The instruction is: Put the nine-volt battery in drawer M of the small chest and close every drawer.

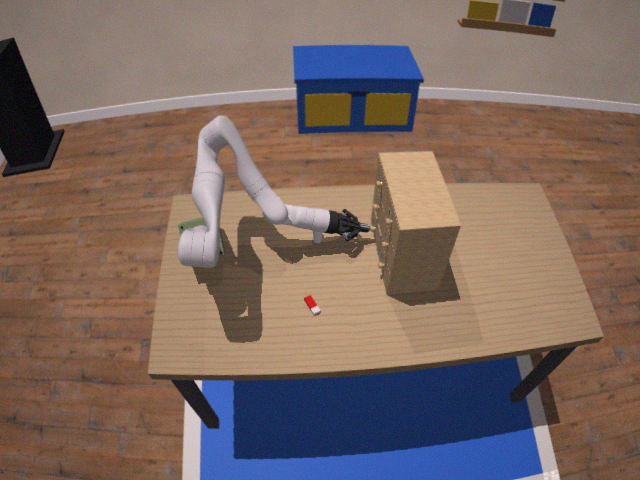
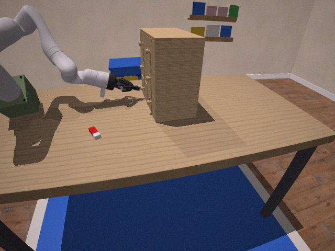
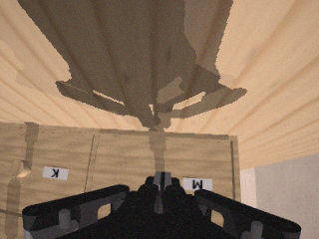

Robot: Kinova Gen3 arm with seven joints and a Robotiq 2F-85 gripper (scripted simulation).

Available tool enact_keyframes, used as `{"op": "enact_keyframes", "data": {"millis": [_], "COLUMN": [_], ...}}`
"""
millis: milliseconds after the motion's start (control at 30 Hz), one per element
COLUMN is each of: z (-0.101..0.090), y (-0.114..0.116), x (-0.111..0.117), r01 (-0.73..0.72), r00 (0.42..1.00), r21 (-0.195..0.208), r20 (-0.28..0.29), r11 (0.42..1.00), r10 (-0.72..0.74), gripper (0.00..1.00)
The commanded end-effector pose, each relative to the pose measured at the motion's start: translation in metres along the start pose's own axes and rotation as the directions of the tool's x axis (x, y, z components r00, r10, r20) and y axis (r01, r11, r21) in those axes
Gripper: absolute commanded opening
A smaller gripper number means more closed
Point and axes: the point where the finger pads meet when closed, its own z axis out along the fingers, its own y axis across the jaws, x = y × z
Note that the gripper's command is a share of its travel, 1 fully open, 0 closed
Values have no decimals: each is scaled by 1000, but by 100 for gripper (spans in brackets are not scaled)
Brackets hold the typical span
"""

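The small wooden chest [image 1: 418,263] [image 2: 176,78] stands upright on the table [image 1: 516,268] [image 2: 243,107]. Its drawer fronts look about flush; no drawer stands visibly out. The drawer marked M [image 3: 214,159] is at the right in the wrist view, its front closed in line with the one beside it. My gripper [image 1: 368,227] [image 2: 139,88] [image 3: 162,182] is shut and empty. Its tips are at a knob on the front of drawer M, touching or almost touching it. The nine-volt battery is not visible in any view, and the insides of the drawers are hidden.
A red and white block [image 1: 312,304] [image 2: 94,132] lies on the table, in front of the arm and left of the chest. Drawer K [image 3: 50,144] is beside M. Other knobs [image 1: 388,221] [image 2: 147,77] stick out of the chest's front. A blue cabinet [image 1: 356,64] stands behind the table.
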Motion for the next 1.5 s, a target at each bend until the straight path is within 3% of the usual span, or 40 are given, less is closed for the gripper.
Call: {"op": "enact_keyframes", "data": {"millis": [0,400,667,767,1067,1467], "z": [-1,-43,-47,-57,-115,-121], "y": [0,0,0,0,0,0], "x": [0,15,15,8,-37,-41], "r01": [0,0,0,0,0,0], "r00": [1000,1000,1000,1000,1000,1000], "r21": [-1,-1,-1,-1,-1,-1], "r20": [1,1,1,1,1,-2], "r11": [1000,1000,1000,1000,1000,1000], "r10": [0,0,0,0,0,0], "gripper": [0,0,0,0,0,0]}}
